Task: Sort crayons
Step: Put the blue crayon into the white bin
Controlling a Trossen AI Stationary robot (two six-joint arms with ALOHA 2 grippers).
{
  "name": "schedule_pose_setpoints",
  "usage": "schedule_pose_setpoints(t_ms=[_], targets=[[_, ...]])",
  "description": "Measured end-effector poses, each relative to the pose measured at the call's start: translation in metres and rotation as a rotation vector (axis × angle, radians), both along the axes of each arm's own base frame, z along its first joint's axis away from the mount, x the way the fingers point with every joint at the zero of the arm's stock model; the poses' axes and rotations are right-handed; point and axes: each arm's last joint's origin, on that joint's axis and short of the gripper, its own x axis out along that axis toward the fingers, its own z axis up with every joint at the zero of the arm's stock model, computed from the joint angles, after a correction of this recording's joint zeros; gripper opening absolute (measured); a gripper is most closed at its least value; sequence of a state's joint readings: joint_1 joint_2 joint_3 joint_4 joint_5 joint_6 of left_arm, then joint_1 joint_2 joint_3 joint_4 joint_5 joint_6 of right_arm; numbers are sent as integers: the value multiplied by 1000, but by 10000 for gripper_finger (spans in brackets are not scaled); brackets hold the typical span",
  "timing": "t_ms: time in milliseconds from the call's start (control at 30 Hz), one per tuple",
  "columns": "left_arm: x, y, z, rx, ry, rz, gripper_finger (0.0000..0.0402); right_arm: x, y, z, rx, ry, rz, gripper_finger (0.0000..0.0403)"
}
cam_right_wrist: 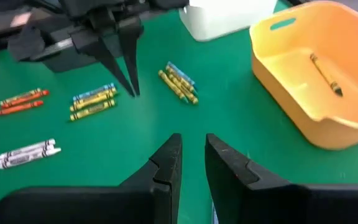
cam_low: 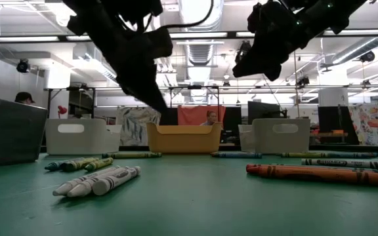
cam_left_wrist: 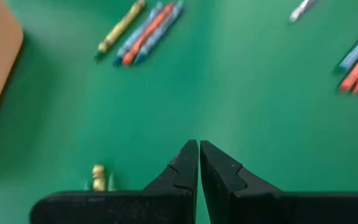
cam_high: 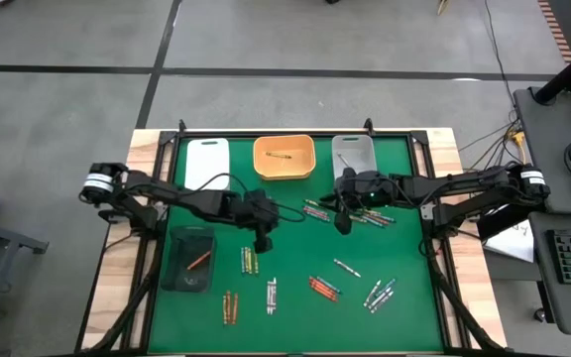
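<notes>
Crayons lie in small groups on the green mat: a yellow-olive group (cam_high: 250,260), an orange group (cam_high: 230,305), a white group (cam_high: 272,295), a red-orange group (cam_high: 323,288), a blue-grey group (cam_high: 380,295) and a mixed row (cam_high: 316,210). One crayon lies in the orange tray (cam_high: 285,157) and a red one in the dark tray (cam_high: 188,260). My left gripper (cam_high: 263,243) (cam_left_wrist: 199,149) is shut, pointing down over bare mat just beyond the yellow-olive group. My right gripper (cam_high: 343,223) (cam_right_wrist: 192,146) hovers over the mixed row, a narrow gap between its fingers, nothing seen in it.
A white tray (cam_high: 206,162) and a grey-white tray (cam_high: 353,154) flank the orange tray along the far edge. The dark tray stands at the near left. A group of crayons lies between the two grippers (cam_high: 300,243). Black cables trail from both arms.
</notes>
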State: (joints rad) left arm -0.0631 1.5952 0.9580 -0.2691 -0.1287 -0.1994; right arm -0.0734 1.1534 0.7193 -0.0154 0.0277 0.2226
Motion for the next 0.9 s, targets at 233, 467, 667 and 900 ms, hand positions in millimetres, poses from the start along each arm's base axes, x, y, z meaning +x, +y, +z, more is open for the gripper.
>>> schedule_pose_setpoints(t_ms=[233, 467, 667, 900], targets=[[8, -3, -1, 136, 24, -187, 0, 0, 4, 0, 18, 3, 6, 59], [24, 9, 7, 299, -135, -301, 0, -2, 6, -3, 24, 41, 8, 59], [41, 33, -1, 371, -237, -284, 0, 2, -2, 9, -122, 10, -49, 59], [48, 49, -18, 367, -227, -240, 0, 5, -23, 30, -277, -11, -184, 59]])
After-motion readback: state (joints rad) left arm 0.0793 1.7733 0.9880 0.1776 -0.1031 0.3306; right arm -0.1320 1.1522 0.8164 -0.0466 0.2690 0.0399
